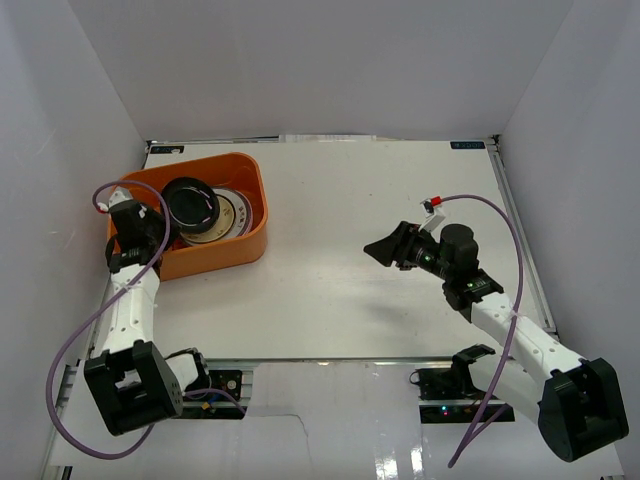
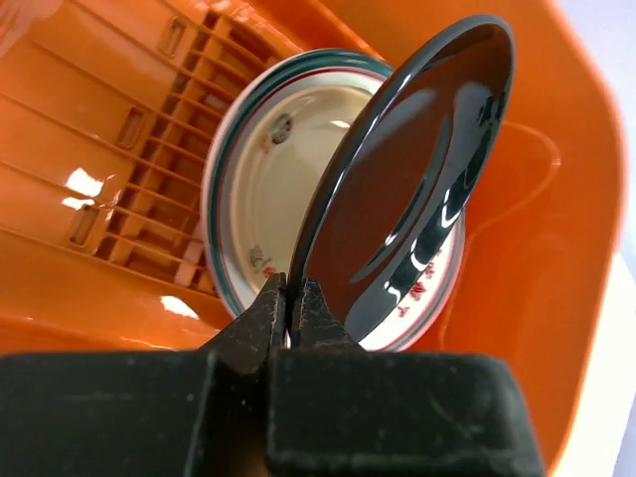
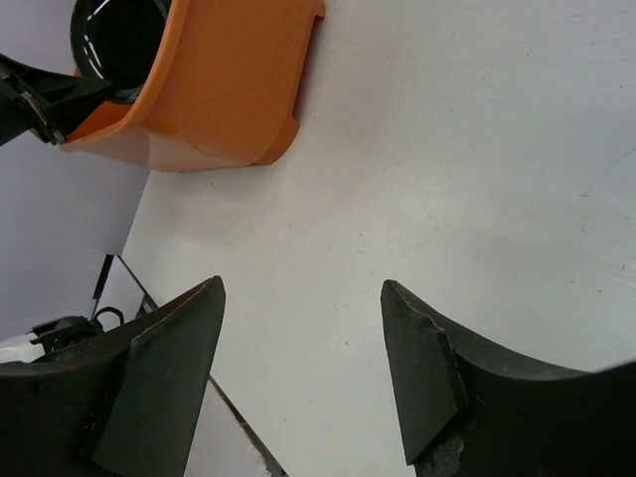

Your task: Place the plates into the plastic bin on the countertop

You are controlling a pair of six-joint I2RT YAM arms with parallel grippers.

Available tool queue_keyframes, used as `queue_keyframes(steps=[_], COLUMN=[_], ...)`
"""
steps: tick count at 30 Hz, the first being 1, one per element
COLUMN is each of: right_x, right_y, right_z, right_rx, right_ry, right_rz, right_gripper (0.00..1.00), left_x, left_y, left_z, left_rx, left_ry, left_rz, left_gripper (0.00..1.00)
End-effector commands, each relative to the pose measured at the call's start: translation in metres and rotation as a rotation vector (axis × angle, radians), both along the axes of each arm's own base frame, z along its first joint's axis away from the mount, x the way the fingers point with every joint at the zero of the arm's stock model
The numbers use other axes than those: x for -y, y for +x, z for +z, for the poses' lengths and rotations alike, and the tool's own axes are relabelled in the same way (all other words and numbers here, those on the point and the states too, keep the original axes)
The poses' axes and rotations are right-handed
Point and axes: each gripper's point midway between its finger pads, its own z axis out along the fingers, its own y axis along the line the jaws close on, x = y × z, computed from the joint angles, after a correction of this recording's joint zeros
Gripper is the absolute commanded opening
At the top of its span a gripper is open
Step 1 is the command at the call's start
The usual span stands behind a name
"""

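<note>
The orange plastic bin stands at the far left of the white countertop. My left gripper is inside it, shut on the lower rim of a glossy black plate, which stands tilted on edge. Behind that plate, a white plate with a green and red rim lies on the slotted bottom of the bin. From above, the black plate partly covers the white plate. My right gripper hovers open over the bare countertop, nothing between its fingers.
White walls close in the countertop on the left, back and right. In the right wrist view the bin sits far off at the upper left, with the left arm beside it. Cables loop near both arm bases.
</note>
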Motion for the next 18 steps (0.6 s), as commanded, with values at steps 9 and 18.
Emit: queue_keyframes(steps=[9, 18], right_x=[0.003, 0.008], right_y=[0.002, 0.004], right_z=[0.003, 0.015], right_rx=[0.028, 0.055], right_ry=[-0.004, -0.008], right_rz=[-0.017, -0.043], right_gripper=[0.70, 0.70], left_x=[-0.006, 0.010], left_y=[0.011, 0.002], left_z=[0.008, 0.030], left_rx=[0.012, 0.078], left_ry=[0.041, 0.043], left_rz=[-0.027, -0.101], left_gripper=[0.48, 0.82])
